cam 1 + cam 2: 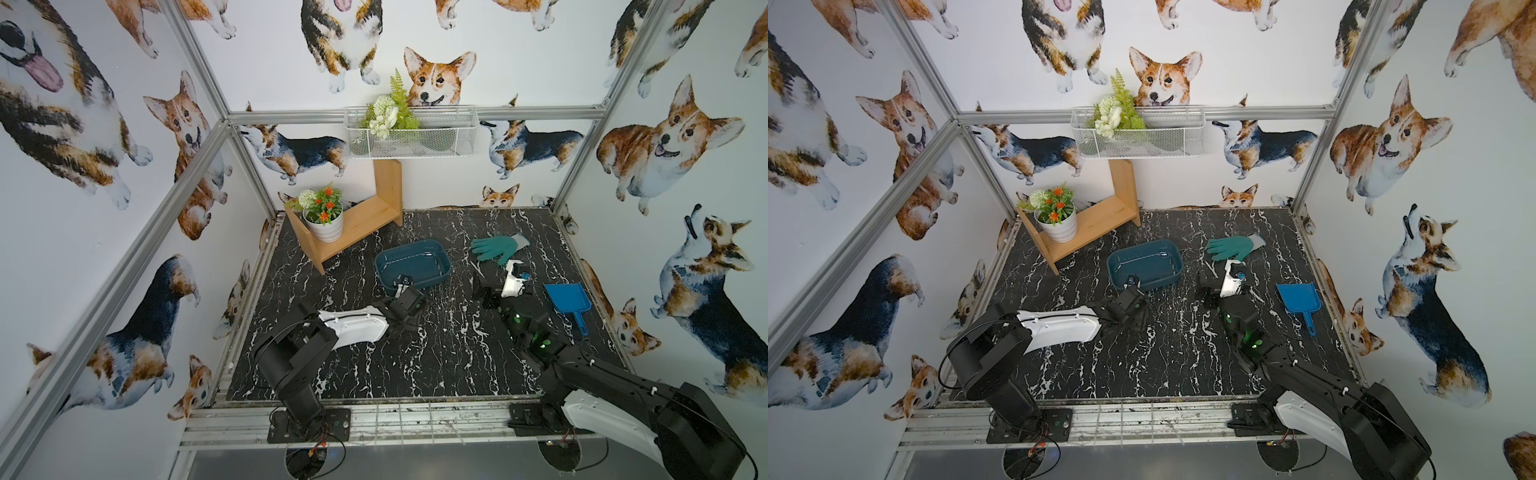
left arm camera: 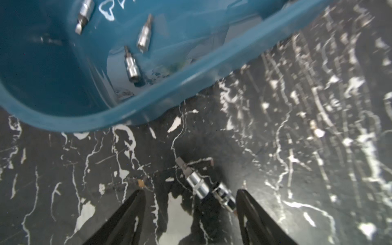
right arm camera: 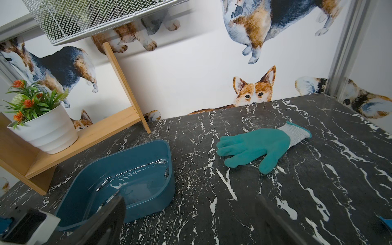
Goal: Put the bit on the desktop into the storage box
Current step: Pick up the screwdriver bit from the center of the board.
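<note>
In both top views the shallow teal-blue plastic storage box point(image 1: 432, 280) point(image 1: 1163, 281) sat at frame centre, with the left gripper point(image 1: 401, 286) at its lower edge. The left wrist view showed that gripper's black fingers point(image 2: 127, 212) parted astride a silver metal bit point(image 2: 196, 184) on the black marble tabletop point(image 2: 275, 148), gripping nothing. The right gripper point(image 3: 189, 203) gaped wide, empty.

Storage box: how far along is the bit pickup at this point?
Done: at least three bits lie in the storage box. In hand: the open left end effector straddles a loose bit on the desktop, not yet gripped. Remaining: grip it, lift, drop it in.
</note>
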Available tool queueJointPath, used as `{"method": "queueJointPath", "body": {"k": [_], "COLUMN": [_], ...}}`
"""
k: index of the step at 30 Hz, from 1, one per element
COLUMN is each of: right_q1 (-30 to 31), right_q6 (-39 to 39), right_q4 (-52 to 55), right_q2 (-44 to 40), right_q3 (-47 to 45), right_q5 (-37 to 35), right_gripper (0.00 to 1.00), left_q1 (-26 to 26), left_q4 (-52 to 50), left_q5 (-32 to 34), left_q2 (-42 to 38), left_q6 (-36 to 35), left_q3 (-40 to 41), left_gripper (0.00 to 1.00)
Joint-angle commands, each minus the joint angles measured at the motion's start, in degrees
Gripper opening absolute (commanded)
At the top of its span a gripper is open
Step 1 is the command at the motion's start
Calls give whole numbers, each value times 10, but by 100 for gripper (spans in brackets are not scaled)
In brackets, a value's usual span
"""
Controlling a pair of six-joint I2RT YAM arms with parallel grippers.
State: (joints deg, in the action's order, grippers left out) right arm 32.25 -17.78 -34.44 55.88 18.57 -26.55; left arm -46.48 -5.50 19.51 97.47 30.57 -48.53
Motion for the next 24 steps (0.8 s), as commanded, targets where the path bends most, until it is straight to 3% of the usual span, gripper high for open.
{"method": "queueJointPath", "body": {"k": [1,11,24], "right_q1": [1,1,1], "right_q6": [2,3,4], "right_q4": [-24,-25,-27], "right_q2": [-1,2,5], "right_q3": [-1,-1,-2], "right_q5": [-3,-3,-5], "right_gripper": [100,100,100], "left_q1": [5,15,15], "left_q4": [3,18,30], "left_q5": [6,0,-33], "left_q2": [5,7,-16], "left_q6": [-1,-2,-8], "left_q3": [0,12,35], "left_gripper": [73,71,52]}}
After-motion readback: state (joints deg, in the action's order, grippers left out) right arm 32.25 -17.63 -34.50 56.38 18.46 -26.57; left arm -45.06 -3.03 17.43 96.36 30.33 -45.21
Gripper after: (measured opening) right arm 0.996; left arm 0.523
